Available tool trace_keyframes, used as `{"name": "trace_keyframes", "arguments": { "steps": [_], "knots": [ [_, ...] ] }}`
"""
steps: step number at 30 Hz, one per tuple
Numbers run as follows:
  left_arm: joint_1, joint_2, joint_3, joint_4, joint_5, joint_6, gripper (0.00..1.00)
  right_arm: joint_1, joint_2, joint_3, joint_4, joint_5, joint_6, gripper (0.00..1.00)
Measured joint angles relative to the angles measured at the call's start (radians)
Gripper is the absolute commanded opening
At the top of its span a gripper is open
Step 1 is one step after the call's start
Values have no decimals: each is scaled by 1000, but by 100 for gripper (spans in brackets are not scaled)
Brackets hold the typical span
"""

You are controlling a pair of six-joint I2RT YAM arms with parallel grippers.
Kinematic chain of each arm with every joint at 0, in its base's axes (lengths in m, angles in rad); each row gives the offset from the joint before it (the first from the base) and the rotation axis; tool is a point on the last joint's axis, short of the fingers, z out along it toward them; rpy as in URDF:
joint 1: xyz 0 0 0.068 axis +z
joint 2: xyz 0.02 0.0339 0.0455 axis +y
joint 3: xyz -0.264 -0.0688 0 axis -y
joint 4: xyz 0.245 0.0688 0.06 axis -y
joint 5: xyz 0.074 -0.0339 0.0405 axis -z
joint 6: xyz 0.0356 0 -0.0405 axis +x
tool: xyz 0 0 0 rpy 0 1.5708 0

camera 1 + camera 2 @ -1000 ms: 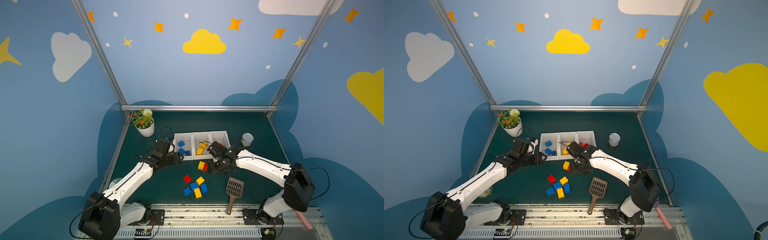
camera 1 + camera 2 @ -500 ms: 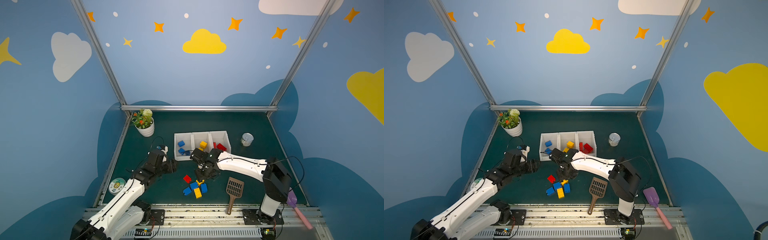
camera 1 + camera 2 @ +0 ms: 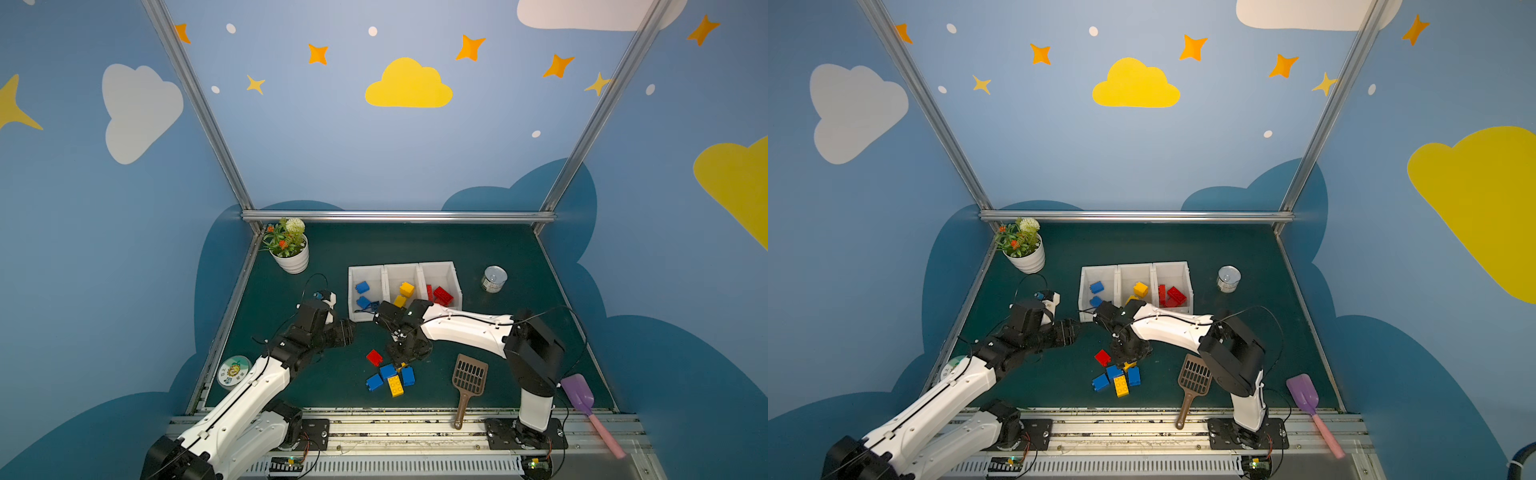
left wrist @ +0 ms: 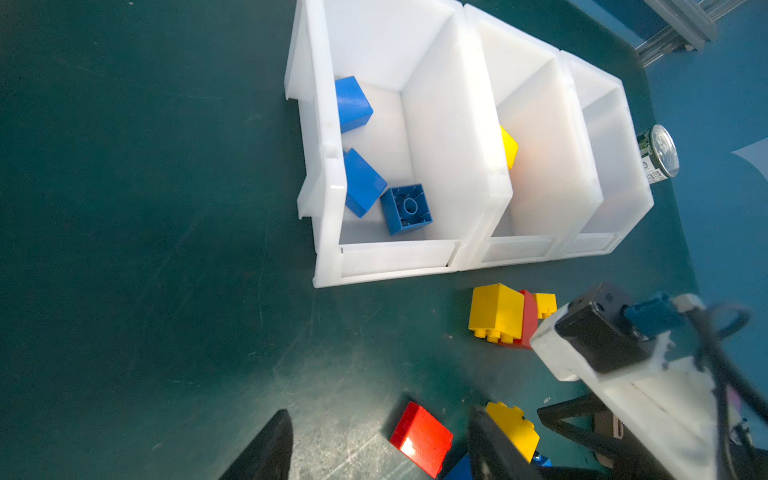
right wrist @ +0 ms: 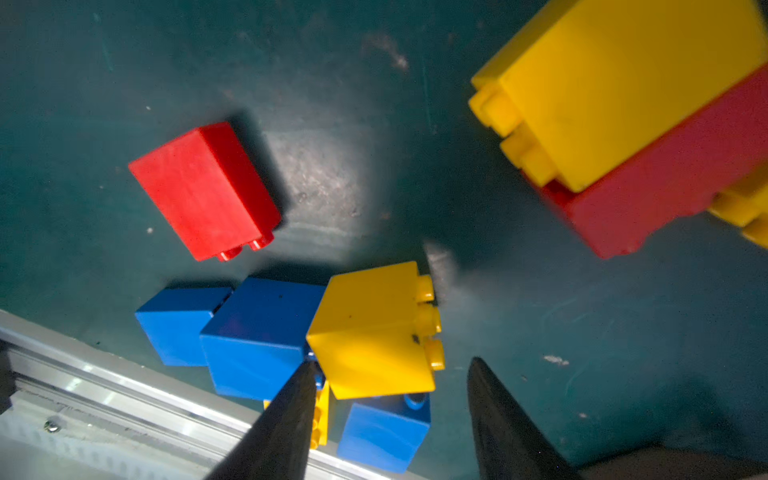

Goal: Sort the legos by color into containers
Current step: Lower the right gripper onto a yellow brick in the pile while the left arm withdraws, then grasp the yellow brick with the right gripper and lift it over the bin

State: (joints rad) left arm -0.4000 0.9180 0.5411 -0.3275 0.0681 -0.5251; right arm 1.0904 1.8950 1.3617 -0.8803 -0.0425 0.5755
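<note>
Closing on the yellow brick (image 5: 374, 332) at six o'clock of the bins (image 3: 440, 274), the wide-open, empty right gripper (image 5: 390, 363) should spare the blue brick (image 5: 257, 336).

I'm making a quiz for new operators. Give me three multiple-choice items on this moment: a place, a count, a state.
1. Seen from the white bins in both top views, the tin can stands: A) left B) right C) inside one
2. Blue bricks in the leftmost bin, by the left wrist view: A) three B) one C) five
3. The right gripper is: A) shut on a brick B) out of view C) open above the loose bricks
Answers: B, it stands past their right end; A, three show inside; C, its fingers stand apart, gripping nothing.
</note>
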Motion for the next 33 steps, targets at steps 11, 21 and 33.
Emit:
{"name": "trace_keyframes", "arguments": {
  "steps": [11,21,33],
  "knots": [
    [0,-20,-7,0,6,0,67,-29,8,-14,1,23,22,53],
    [0,-19,-15,-4,9,0,67,-61,11,-44,16,24,30,52],
    [0,-24,-15,-6,11,0,68,-69,22,-35,7,26,18,43]
  ]
}}
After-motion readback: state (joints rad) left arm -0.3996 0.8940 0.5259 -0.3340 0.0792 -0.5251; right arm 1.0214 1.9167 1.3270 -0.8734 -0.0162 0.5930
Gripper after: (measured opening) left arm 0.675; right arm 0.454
